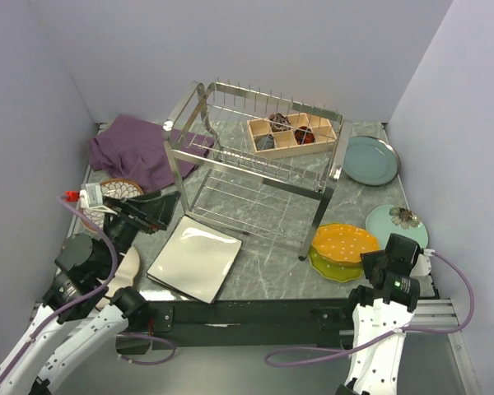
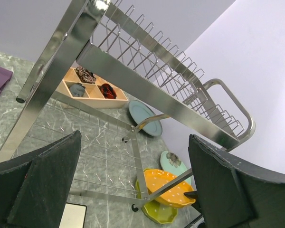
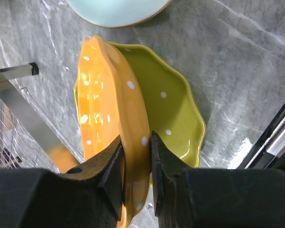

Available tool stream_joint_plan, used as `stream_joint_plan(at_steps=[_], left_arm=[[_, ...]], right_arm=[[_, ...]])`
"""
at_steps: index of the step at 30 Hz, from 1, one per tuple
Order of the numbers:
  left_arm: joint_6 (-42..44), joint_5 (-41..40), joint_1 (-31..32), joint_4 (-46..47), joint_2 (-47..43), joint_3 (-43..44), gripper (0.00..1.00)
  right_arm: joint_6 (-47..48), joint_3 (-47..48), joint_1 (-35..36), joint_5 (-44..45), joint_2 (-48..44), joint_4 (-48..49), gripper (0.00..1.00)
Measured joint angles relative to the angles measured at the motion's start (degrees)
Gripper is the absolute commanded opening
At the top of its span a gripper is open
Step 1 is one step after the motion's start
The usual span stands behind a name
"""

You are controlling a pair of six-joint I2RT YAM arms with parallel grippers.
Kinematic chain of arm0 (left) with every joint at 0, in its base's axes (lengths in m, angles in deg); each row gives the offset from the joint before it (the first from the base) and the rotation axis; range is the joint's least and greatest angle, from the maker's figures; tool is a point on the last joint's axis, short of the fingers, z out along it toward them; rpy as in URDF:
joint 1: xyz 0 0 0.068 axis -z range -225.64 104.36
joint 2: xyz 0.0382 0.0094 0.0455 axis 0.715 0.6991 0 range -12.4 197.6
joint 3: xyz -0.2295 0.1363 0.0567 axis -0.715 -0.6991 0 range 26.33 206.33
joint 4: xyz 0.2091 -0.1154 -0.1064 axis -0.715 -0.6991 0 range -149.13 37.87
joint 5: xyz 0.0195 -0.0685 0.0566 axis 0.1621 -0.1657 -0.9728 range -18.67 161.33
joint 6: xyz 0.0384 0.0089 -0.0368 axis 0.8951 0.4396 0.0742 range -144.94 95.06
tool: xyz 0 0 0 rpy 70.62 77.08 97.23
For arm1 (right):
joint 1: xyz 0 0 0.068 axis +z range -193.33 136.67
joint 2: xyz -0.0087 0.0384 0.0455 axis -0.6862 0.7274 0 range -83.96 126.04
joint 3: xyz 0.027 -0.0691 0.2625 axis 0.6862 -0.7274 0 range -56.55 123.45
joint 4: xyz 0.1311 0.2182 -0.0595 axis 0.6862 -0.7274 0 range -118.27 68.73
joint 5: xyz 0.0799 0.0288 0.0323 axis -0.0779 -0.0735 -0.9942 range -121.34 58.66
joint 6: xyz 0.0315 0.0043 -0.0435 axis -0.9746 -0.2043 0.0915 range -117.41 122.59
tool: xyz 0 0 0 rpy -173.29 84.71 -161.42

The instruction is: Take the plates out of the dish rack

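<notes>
**A:** What has the right gripper [image 3: 137, 142] got?

**B:** Its fingers are clamped on the rim of the orange plate [image 3: 109, 95], one pad on each face. The plate runs out ahead of the fingertips, over the green plate [image 3: 173, 109]. Only the green plate is down on the table, but both are off the rack [image 1: 255, 156]. I see no plate in its tines.

**A:** How will it handle?

**B:** It looks like glazed ceramic, so I'd judge it stiff, slick, easily chipped and heavy for a pinch at one edge. The wavy rim gives the pads little flat surface, and the plate may pivot between them. A deeper hold on the rim would be safer.

**A:** Is there room to move?

**B:** Not much. The rack leg [image 3: 16, 70] stands near, left of the fingers. The mint plate [image 3: 114, 9] lies just past the orange plate's far edge. The table's edge rail [image 3: 275, 133] is close on the right. Bare stone shows ahead and to the right.

**A:** And the left gripper [image 2: 135, 175]?

**B:** Its fingers are spread wide, holding nothing, and pointed at the rack. The square plate [image 1: 195, 259] lies well below them.
</notes>
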Motion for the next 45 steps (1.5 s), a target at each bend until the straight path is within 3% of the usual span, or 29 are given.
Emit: stream_joint_plan(at_steps=[10, 26, 30, 35, 36, 38, 40, 45], left_arm=[[0.0, -0.4, 0.0, -1.7, -1.5, 1.6, 1.0], [0.1, -2.2, 0.0, -3.8, -4.5, 2.8, 0.99], [0.4, -2.0, 0.0, -4.5, -4.6, 2.9, 0.99], [2.8, 2.0, 0.0, -4.5, -4.4, 2.9, 1.0], [3.4, 3.3, 0.0, -4.5, -4.0, 2.9, 0.99], [4.7, 5.7, 0.0, -4.4, -2.8, 2.9, 0.99], [5.6, 8.3, 0.0, -4.2, -0.7, 2.9, 1.0], [6.2, 15.8, 0.0, -0.4, 3.8, 0.1, 0.99]], right_arm=[[1.2, 0.4, 0.0, 0.3, 2.1, -1.6, 0.44], [1.8, 0.5, 0.0, 0.9, 4.2, -2.9, 0.46], [2.3, 4.6, 0.0, 0.4, 6.2, -3.4, 0.48], [6.9, 19.3, 0.0, 0.2, 12.9, -2.5, 0.63], [8.1, 22.2, 0.0, 0.2, 14.2, -2.3, 0.72], [10.8, 26.7, 0.0, -0.4, 15.9, -1.3, 0.79], [14.0, 30.7, 0.0, -2.6, 16.7, 0.4, 0.97], [20.8, 33.3, 0.0, -11.1, 13.2, 4.2, 1.0]])
